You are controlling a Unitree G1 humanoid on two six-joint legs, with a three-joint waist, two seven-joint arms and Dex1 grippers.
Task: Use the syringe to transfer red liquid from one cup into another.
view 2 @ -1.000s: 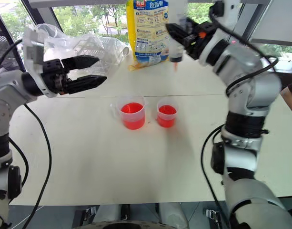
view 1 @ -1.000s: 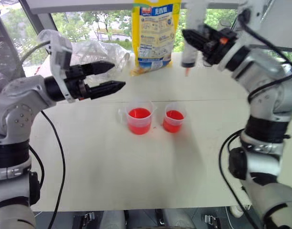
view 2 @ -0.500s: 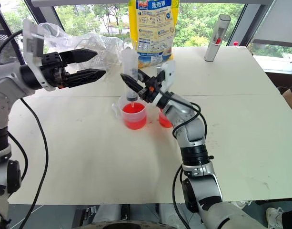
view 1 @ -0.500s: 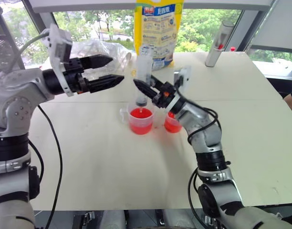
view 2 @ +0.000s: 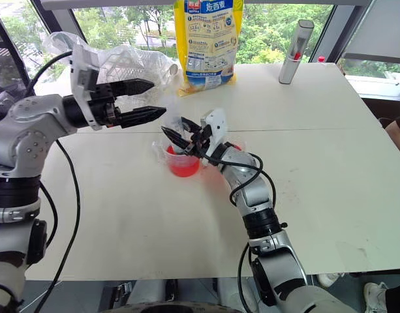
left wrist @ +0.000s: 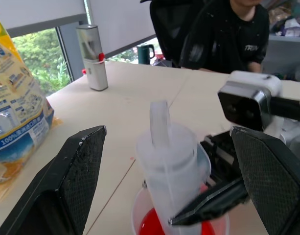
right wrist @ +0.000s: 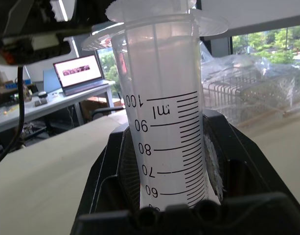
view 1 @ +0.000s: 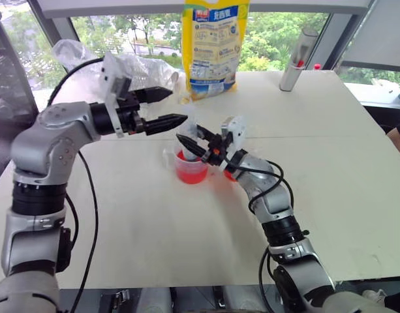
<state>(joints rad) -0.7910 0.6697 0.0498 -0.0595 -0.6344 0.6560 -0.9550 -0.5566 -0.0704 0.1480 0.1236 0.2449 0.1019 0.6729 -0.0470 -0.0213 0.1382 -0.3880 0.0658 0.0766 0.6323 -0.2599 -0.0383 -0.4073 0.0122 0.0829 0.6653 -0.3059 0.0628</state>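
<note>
Clamped on the syringe (view 1: 190, 134), our right gripper (view 1: 194, 147) holds it upright in the larger cup (view 1: 190, 167) of red liquid (view 1: 190, 171) in the head views, while the smaller cup (view 2: 220, 159) sits just beside, mostly behind our arm. Our left gripper (view 1: 166, 107) hovers wide open above the table (view 1: 154, 228). From the left wrist we see black fingers (left wrist: 76, 171) spread either side of the barrel. From the right wrist we see printed markings on it.

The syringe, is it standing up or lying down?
Standing up. The syringe is held upright by the right gripper, plunger end on top, lower end down in the spouted beaker.
</note>
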